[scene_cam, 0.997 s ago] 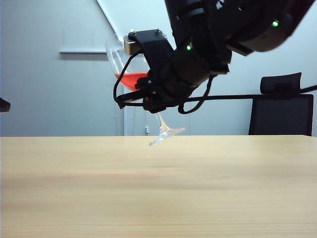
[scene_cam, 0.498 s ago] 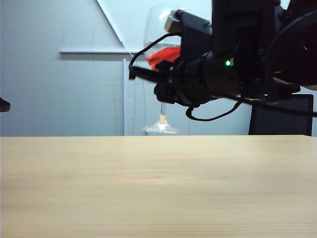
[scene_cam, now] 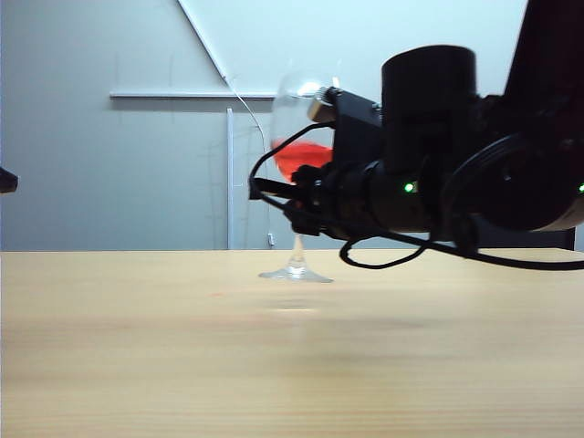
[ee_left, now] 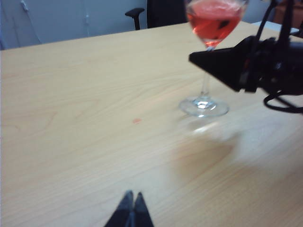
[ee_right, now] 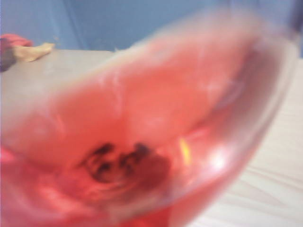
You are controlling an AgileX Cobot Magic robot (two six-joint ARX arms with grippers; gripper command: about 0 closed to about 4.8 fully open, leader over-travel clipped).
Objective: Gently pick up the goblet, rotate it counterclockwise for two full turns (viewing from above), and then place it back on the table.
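Observation:
The goblet [scene_cam: 297, 157], a clear stemmed glass with red liquid, stands upright with its round foot [scene_cam: 295, 274] at or just over the table [scene_cam: 137, 347]; I cannot tell whether it touches. My right gripper [scene_cam: 294, 205] reaches in from the right and is shut on the stem right under the bowl. The left wrist view shows the goblet [ee_left: 213, 19] with the right gripper [ee_left: 208, 59] on its stem. In the right wrist view the blurred goblet bowl [ee_right: 142, 127] fills the frame and hides the jaws. My left gripper [ee_left: 132, 196] hangs shut over the table [ee_left: 71, 94], well away from the glass.
A small red spot [ee_left: 137, 121] marks the tabletop near the glass. An office chair [ee_left: 135, 12] stands behind the far table edge. The left gripper's tip [scene_cam: 5, 180] shows at the left border of the exterior view. Black cables [scene_cam: 392, 260] hang below the right wrist.
A second ago the goblet was tilted and held above the table. It came upright and has sunk until its foot is at the tabletop, the right arm dropping with it. The left arm stayed put.

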